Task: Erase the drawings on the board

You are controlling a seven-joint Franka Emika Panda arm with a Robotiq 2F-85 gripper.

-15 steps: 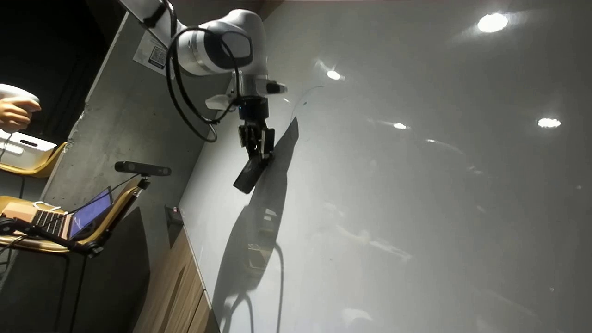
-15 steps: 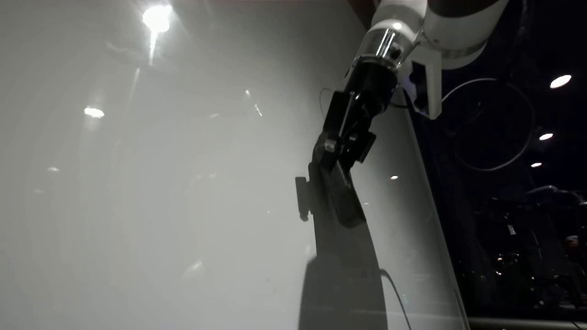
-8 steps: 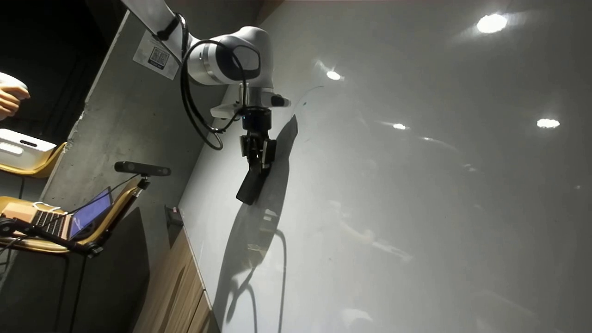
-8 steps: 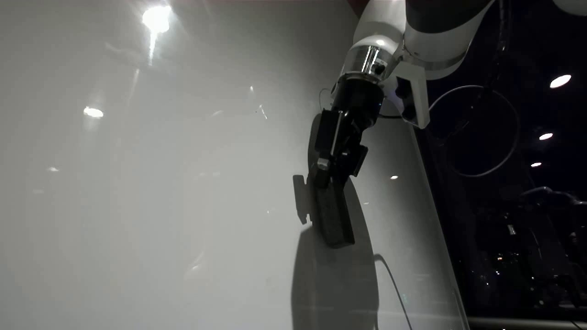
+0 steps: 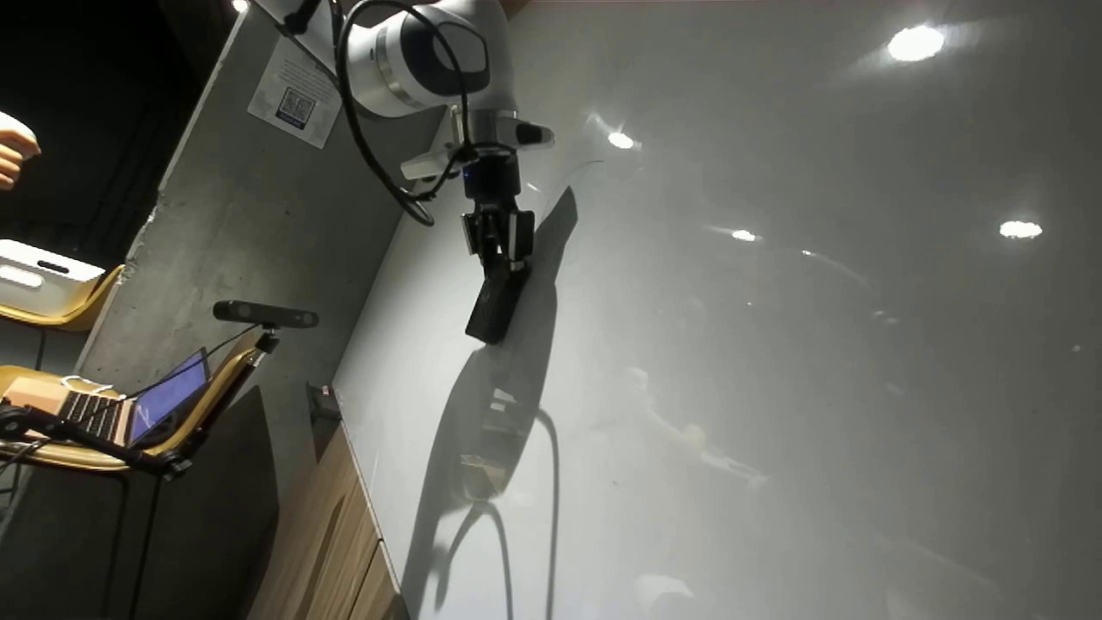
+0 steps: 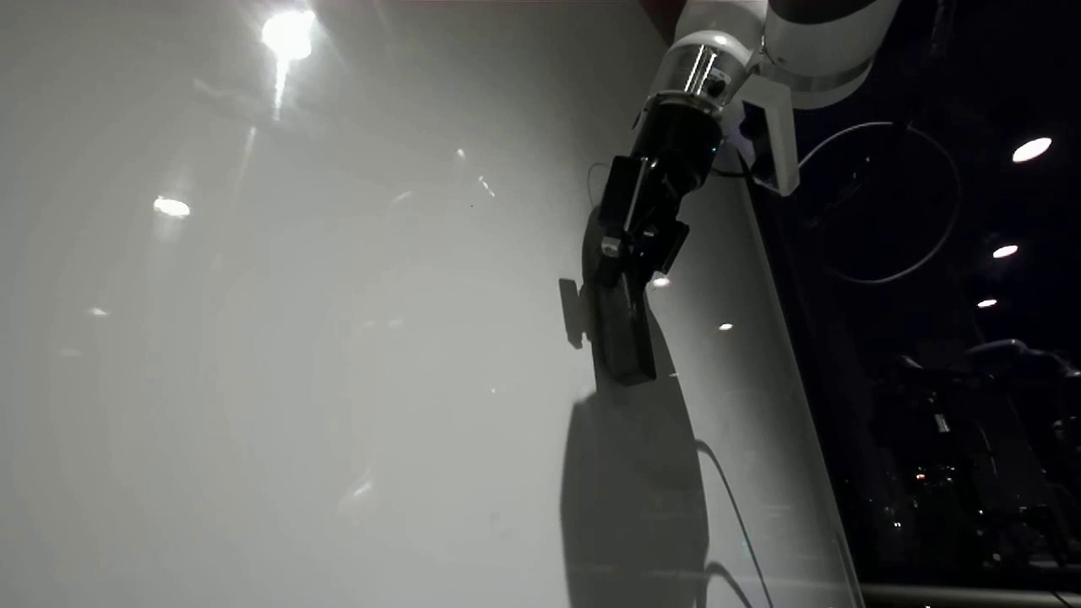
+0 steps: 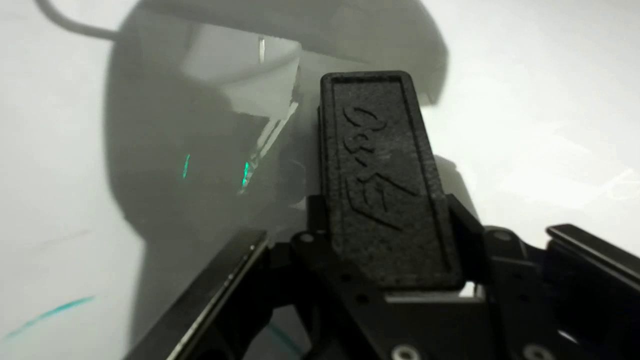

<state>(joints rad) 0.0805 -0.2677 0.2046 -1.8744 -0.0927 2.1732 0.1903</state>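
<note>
The board (image 5: 775,387) is a large glossy white surface in both exterior views. My gripper (image 7: 390,220) is shut on a dark eraser (image 7: 380,140) with an engraved top, a finger on each long side. In an exterior view the eraser (image 5: 497,308) slants down from the gripper (image 5: 504,263), close to the board; whether it touches cannot be told. Of the drawings, a teal stroke (image 7: 50,316) shows at the wrist view's lower left, and a thin curved line (image 6: 590,184) beside the gripper in an exterior view. Two bright green streaks (image 7: 245,173) may be marks or reflections.
A grey wall (image 5: 232,215) with a paper sign (image 5: 297,99) meets the board's side. Wooden panelling (image 5: 323,534) runs below. A camera on a stand (image 5: 265,314) and a laptop (image 5: 164,396) on a chair stand near the wall. A cable (image 5: 370,164) loops off the arm.
The gripper with the eraser first went down along the board, then came back up, ending higher and slightly farther from the grey wall. Less of the curved stroke shows beside the arm.
</note>
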